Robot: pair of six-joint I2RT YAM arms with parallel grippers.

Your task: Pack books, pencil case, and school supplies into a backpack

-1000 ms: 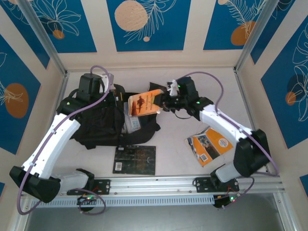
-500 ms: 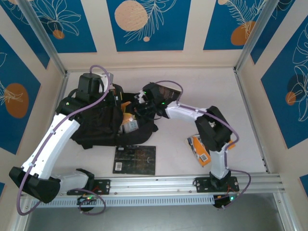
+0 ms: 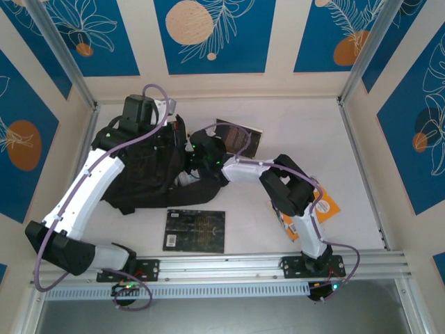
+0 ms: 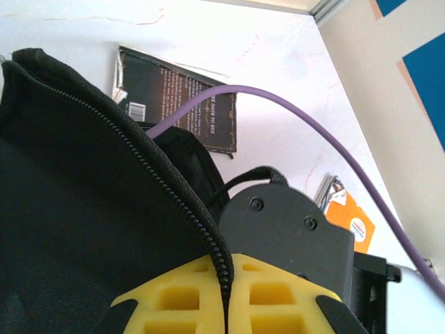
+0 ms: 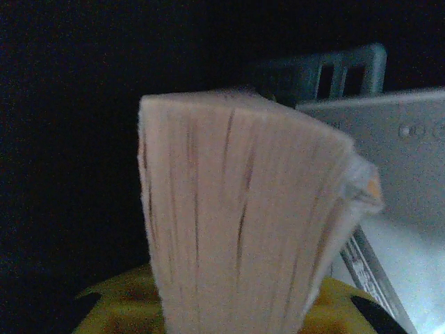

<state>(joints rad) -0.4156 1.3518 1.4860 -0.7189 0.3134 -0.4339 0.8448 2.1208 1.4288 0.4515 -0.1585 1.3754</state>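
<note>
The black backpack (image 3: 142,174) lies at the left, and my left gripper (image 3: 174,136) is shut on its zip edge (image 4: 182,202), holding the opening up. My right gripper (image 3: 197,160) reaches into that opening. It is shut on the orange-and-black book, whose pale page edge (image 5: 240,209) stands upright between the yellow fingers (image 5: 118,306) in the dark interior. A teal piece (image 5: 334,73) and a grey flat piece (image 5: 389,139) lie inside beside it. The black book with gold patterning (image 3: 195,230) lies in front of the bag. The orange-and-white book (image 3: 320,207) lies under my right arm.
Another black book (image 3: 240,136) lies flat behind the bag near the back wall, also in the left wrist view (image 4: 177,97). My right arm's purple cable (image 4: 292,111) arcs over the bag's mouth. Metal frame posts (image 3: 358,139) border the table on both sides.
My right gripper has carried the orange-and-black book leftward from above the table down into the backpack's opening. My left gripper has shifted a little while still holding the zip edge.
</note>
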